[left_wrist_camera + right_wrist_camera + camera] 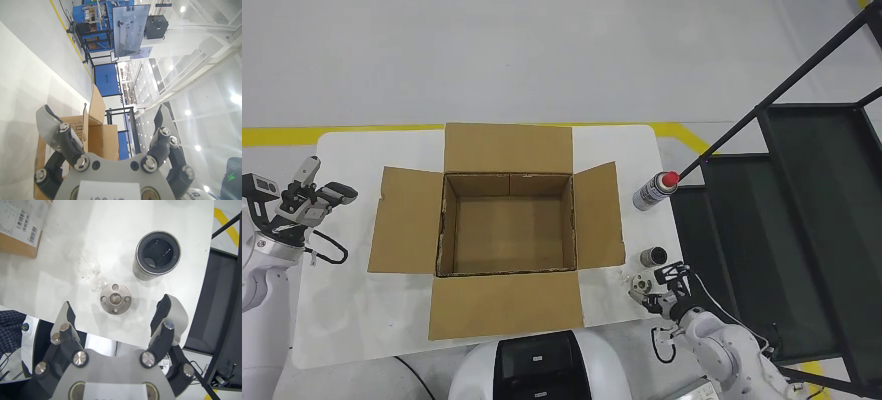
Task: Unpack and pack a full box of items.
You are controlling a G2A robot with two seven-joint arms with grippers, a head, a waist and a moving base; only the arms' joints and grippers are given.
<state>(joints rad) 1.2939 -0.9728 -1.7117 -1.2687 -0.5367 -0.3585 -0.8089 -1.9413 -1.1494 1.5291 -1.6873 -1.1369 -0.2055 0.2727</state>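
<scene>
Box on table, can right (flange, cylinder nearer)

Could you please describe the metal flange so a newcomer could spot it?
Start at the open cardboard box, go to the table corner by the right gripper. The flange lies flat there, a disc with four holes, unlike the taller hollow cylinder.

Box open-topped, flaps folded out; entry from above. Spray can, metal sleeve and flange crowd the surface strip beside black rack.
</scene>
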